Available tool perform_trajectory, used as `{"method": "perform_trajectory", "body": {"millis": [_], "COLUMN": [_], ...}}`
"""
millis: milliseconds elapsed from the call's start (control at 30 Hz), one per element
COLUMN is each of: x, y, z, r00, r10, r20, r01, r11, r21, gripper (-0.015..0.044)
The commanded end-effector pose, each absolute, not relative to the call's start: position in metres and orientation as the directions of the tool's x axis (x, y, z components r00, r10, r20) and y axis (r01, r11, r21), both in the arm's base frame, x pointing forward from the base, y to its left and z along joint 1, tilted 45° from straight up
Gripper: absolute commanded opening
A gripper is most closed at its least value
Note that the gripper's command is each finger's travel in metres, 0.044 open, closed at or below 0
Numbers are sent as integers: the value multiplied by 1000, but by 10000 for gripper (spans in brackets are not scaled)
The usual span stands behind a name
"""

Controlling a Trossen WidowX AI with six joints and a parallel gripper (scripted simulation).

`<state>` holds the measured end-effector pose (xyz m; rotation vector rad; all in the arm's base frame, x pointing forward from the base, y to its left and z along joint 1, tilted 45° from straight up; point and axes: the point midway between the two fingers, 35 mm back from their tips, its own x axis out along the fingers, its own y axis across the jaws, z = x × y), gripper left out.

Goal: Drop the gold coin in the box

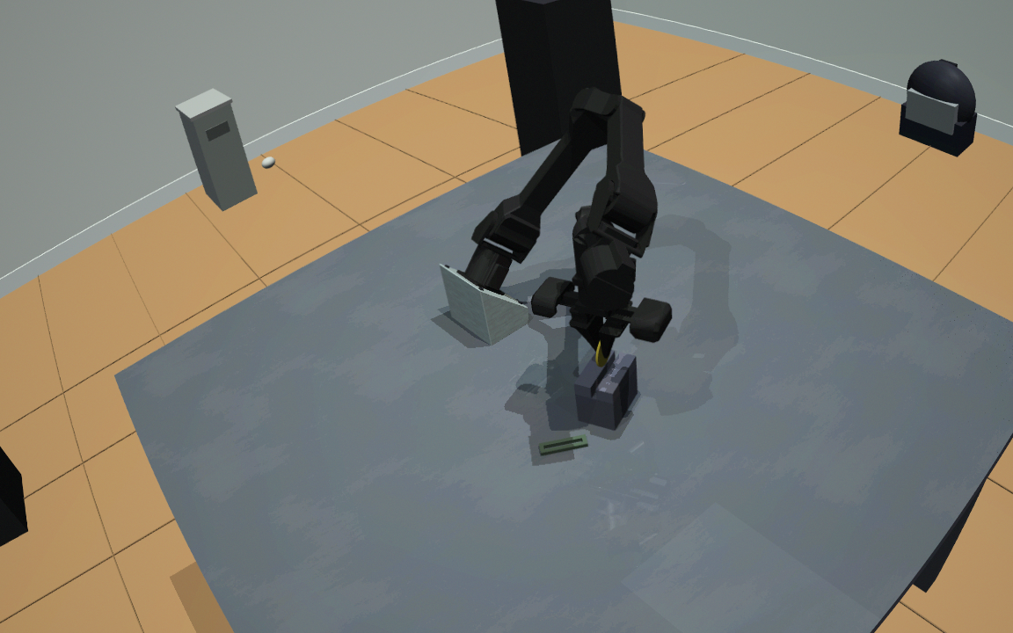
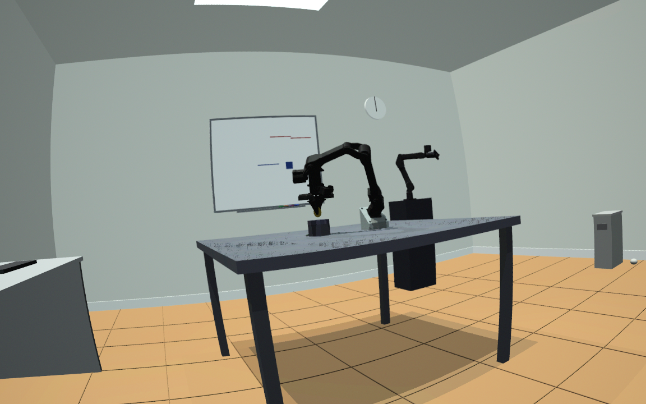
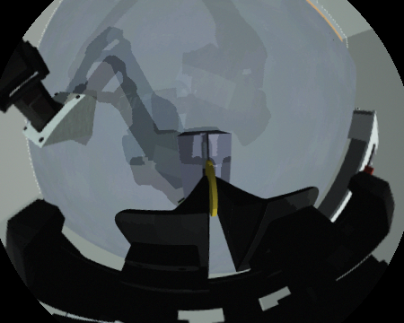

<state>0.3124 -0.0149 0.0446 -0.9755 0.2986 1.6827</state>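
Wrist view, centre frame: hand [image 3: 212, 212] clamped on coin [image 3: 212, 188] above box [image 3: 205, 152]; slight edge misalignment with slot [image 3: 206, 145] risks jamming on lid.

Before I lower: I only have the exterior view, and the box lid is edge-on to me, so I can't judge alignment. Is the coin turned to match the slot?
Observer: Yes. In the wrist view the coin, clamped in the end effector, runs nearly parallel to the slot in the grey box.
Operator: Is it centred over the slot?
Observer: Not quite. In that view its lower tip sits slightly to the right of the slot line.
Operator: Is there anything near the box I can't see?
Observer: From the top, the green holder lies flat on the table. It is on the side of the box away from the arm's base and is not touching the box.
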Motion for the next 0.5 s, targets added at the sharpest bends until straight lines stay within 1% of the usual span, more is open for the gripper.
{"method": "perform_trajectory", "body": {"millis": [0,467], "x": [310,310], "y": [-12,-9], "z": [43,38], "r00": [-48,-48], "r10": [688,688], "r20": [-724,-724], "r01": [-896,-897], "r11": [-350,-348], "r21": [-274,-272], "gripper": [0,0]}}
